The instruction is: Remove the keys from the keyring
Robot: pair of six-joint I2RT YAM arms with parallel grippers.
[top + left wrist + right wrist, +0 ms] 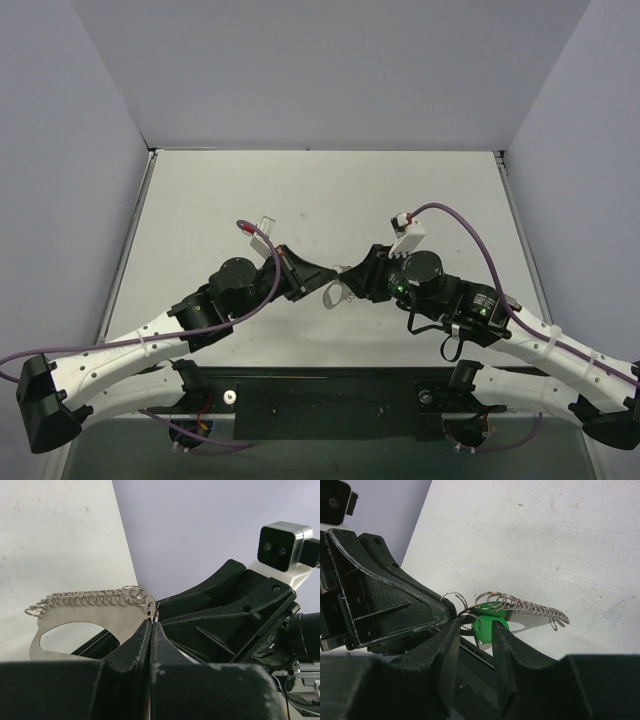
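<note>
I am holding the keyring aloft with my left end effector pinched shut on its corner, while my right end effector, narrowly parted, is straddling the green key, which I judge next needs pinching and sliding off.

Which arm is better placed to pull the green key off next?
Right. The right end effector straddles the green key, jaws apart; the left end effector is shut on the keyring, anchoring it.

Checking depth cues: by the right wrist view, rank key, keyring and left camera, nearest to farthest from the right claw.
1. Key, between the fingers of the right claw.
2. Keyring, just beyond it.
3. Left camera, far top left.
</note>
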